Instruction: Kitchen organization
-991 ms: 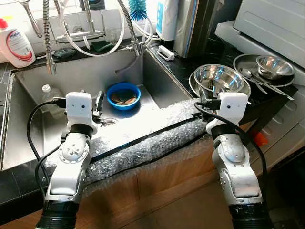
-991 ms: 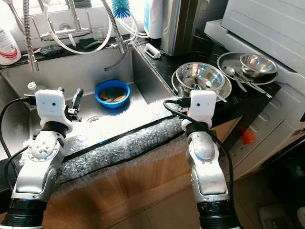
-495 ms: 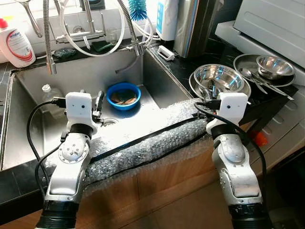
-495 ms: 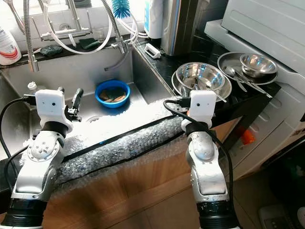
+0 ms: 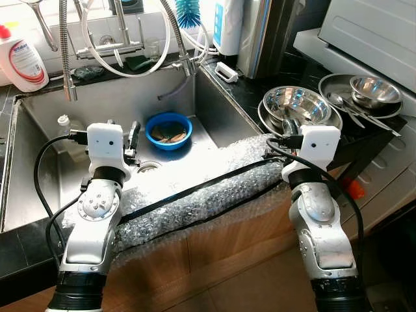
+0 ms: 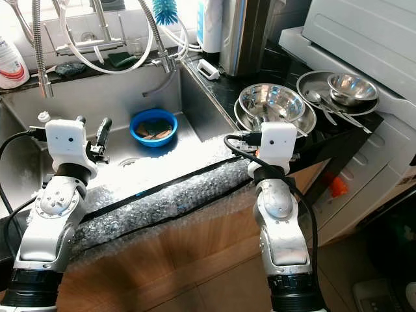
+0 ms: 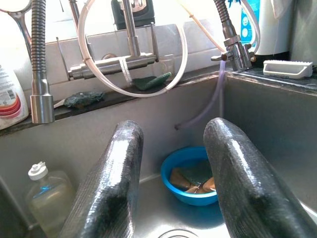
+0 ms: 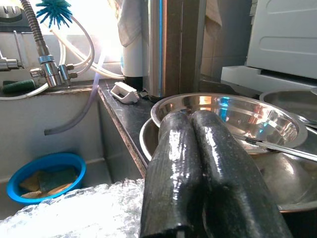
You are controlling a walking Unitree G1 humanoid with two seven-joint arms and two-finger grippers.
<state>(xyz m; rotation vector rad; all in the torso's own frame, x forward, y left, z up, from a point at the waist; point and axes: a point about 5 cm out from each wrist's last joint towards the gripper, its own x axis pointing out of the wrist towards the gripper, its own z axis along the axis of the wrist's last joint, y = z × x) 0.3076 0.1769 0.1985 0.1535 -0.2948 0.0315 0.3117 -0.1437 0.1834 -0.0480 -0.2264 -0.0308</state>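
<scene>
One blue bowl (image 5: 168, 130) in sink (image 5: 39, 149); three steel bowls (image 5: 297, 105) on desk. Left hand (image 7: 171, 163) released, right hand (image 8: 198, 144) clenched empty.

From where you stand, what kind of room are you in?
Most likely a home kitchen, at the washing-up spot: a steel sink with a blue bowl in it, pull-down taps behind, and stacked steel bowls on the dark counter.
</scene>
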